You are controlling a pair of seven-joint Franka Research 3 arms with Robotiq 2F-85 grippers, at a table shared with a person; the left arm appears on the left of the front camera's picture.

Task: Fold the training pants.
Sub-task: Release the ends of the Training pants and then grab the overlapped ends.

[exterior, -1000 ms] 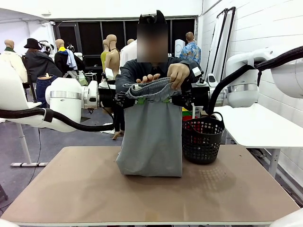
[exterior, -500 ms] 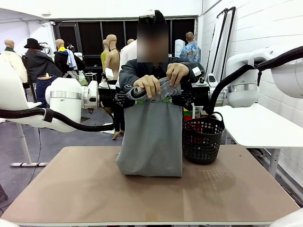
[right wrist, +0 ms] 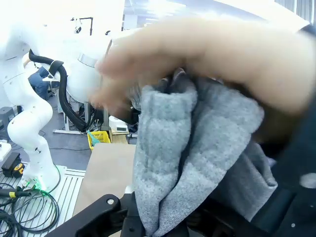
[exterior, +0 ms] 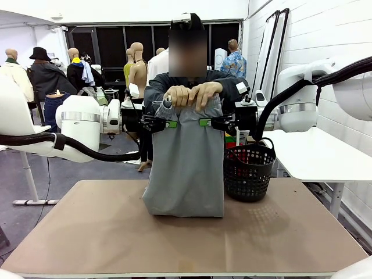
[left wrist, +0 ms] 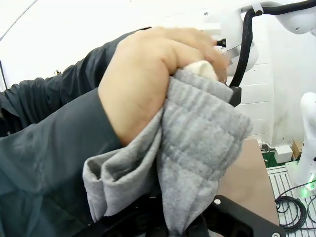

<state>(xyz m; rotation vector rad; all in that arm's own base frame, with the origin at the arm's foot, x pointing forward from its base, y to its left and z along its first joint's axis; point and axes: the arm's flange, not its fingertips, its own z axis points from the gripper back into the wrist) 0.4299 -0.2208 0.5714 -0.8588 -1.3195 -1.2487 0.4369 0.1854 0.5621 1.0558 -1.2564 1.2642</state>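
Grey training pants (exterior: 186, 168), left gripper (exterior: 170, 124) and right gripper (exterior: 204, 122) clamped on them, person's hands (exterior: 192, 94) holding the top.

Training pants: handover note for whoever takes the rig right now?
Left gripper: shut on the pants near the top, one side edge.
Right gripper: shut on the opposite edge.
Person's hands: both grip the waistband above the grippers.
Pants hang upright, bottom end on the table, beside the basket.
Done: pants held up. Left: fold, lay flat.
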